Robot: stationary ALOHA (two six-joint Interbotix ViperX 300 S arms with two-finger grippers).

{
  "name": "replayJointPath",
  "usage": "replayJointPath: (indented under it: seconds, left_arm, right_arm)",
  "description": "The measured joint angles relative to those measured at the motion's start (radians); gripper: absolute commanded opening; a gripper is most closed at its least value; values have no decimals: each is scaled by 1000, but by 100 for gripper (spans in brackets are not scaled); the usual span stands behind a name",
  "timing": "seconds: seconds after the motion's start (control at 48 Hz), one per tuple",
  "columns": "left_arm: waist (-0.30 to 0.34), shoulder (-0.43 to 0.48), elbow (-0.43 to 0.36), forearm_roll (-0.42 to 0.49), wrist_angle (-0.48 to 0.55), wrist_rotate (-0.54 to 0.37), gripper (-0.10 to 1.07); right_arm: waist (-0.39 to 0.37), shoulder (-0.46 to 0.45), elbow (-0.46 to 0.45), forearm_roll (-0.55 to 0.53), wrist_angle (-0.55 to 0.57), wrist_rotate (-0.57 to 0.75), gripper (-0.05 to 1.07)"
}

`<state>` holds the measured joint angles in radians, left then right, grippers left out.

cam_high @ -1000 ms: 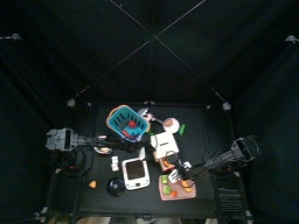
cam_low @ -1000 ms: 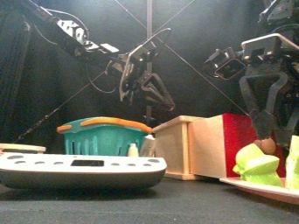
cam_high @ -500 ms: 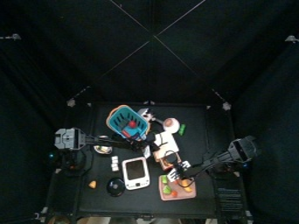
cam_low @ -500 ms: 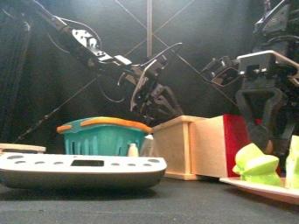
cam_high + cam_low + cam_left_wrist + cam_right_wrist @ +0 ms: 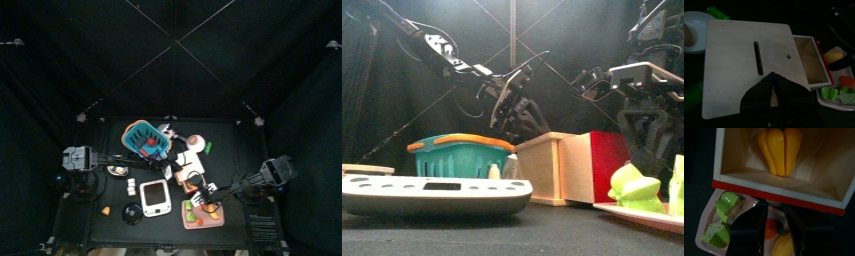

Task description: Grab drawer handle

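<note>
The drawer (image 5: 563,165) is a cream-white box with tan wood and stands in the table's middle (image 5: 190,166). It is pulled out, and its red front (image 5: 777,195) faces my right gripper (image 5: 774,206). A yellow vegetable (image 5: 777,150) lies inside it. My right gripper's jaws reach the middle of the red front and stand apart, one on each side. I cannot make out the handle itself between them. My left gripper (image 5: 771,76) hangs partly open above the unit's cream top (image 5: 747,55), and the front view shows it high behind the basket (image 5: 516,115).
A teal basket (image 5: 462,155) with an orange rim stands left of the drawer. A flat white device (image 5: 436,195) lies at the front. A tray (image 5: 203,214) with green vegetable pieces (image 5: 639,187) and an orange piece sits just under the drawer's front.
My right gripper's jaws have drawn closer together at the drawer's red front, and that arm has stayed in place. The left arm moved a second ago and has held still since.
</note>
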<state>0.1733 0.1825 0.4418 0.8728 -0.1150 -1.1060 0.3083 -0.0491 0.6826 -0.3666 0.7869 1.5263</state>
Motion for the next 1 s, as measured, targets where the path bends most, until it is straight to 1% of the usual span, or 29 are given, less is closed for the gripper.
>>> replayJointPath:
  seconds: [0.146, 0.312, 0.396, 0.479, 0.583, 0.667, 0.792, 0.875, 1.0]
  left_arm:
    - [2, 0, 0, 0, 0, 0, 51]
    - [0, 2, 0, -2, 0, 0, 51]
    - [2, 2, 0, 0, 0, -2, 51]
    - [2, 2, 0, 0, 0, 0, 51]
    - [2, 2, 0, 0, 0, 0, 51]
    - [2, 0, 2, -2, 0, 0, 51]
    - [2, 0, 2, -2, 0, 0, 51]
    - [0, 0, 2, 0, 0, 0, 51]
    - [2, 0, 3, 0, 2, 0, 51]
  right_arm:
    - [0, 0, 0, 3, 5, 0, 53]
    - [2, 0, 2, 3, 6, 2, 57]
    - [2, 0, 0, 6, 5, 3, 65]
    - [2, 0, -5, 17, 5, 5, 78]
    - [3, 5, -26, 31, 11, 23, 88]
    - [8, 6, -37, 20, 31, 67, 89]
    - [21, 6, -40, -40, 69, 158, 89]
    - [28, 8, -40, -77, 75, 222, 88]
    - [31, 8, -32, -97, 75, 264, 87]
